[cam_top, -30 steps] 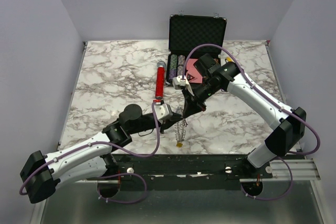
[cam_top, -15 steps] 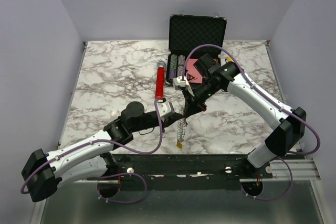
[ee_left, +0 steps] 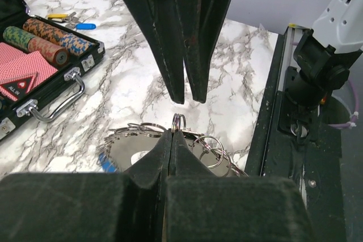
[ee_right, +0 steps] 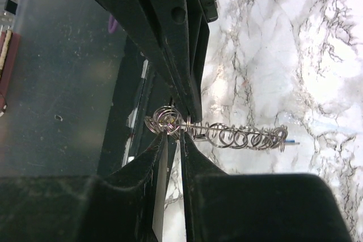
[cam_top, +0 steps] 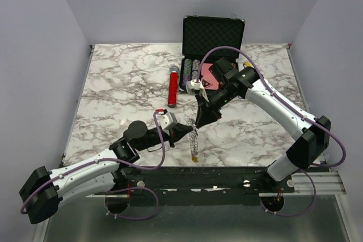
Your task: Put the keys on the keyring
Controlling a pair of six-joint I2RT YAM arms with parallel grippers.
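Note:
The keyring (cam_top: 194,141) hangs edge-on between my two grippers, a yellow tag (cam_top: 194,156) at its low end. My left gripper (cam_top: 190,132) is shut on one small split ring (ee_left: 178,123) at the top of the keyring (ee_left: 210,151); a blue tag (ee_left: 105,162) shows below. My right gripper (cam_top: 198,124) points down just above it (ee_left: 185,99). In the right wrist view its tips (ee_right: 174,139) stand a narrow gap apart at the ring cluster of the keyring (ee_right: 244,137). I cannot tell whether they grip it. Loose keys show beyond the case.
A red cylinder (cam_top: 172,89) lies left of the open black case (cam_top: 212,35) of poker chips and cards at the back. Its handle (ee_left: 54,97) faces the grippers. Small yellow and blue keys (ee_left: 71,21) lie beyond the case. The table's near edge rail (cam_top: 227,171) is close below.
My left arm has drawn back to the left and toward the near edge, its fingers still at the keyring. The right gripper and the keyring have hardly moved.

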